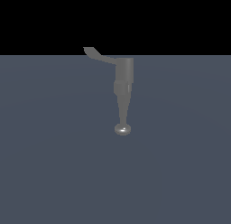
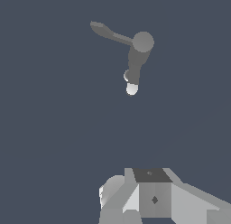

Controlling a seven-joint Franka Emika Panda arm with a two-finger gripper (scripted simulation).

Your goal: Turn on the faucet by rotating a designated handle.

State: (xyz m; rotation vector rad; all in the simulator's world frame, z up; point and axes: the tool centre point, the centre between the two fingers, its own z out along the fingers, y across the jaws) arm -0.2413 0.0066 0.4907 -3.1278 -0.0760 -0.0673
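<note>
The faucet (image 1: 123, 83) is a dull-grey fixture standing on the flat grey floor, its cylindrical body tapering to a spout with a shiny rounded knob (image 1: 122, 128). The handle (image 1: 98, 55), a thin curved lever with a flared paddle tip, projects from the top of the body toward the exterior view's left. The wrist view shows the faucet (image 2: 136, 60) from above with the handle (image 2: 108, 32) sticking out sideways. Only part of my gripper (image 2: 151, 174) shows in the wrist view, well away from the faucet and touching nothing. Its fingers cannot be told apart. The gripper is out of the exterior view.
A plain grey-blue floor (image 1: 54, 164) surrounds the faucet on all sides, with a black background beyond its far edge. No other objects show.
</note>
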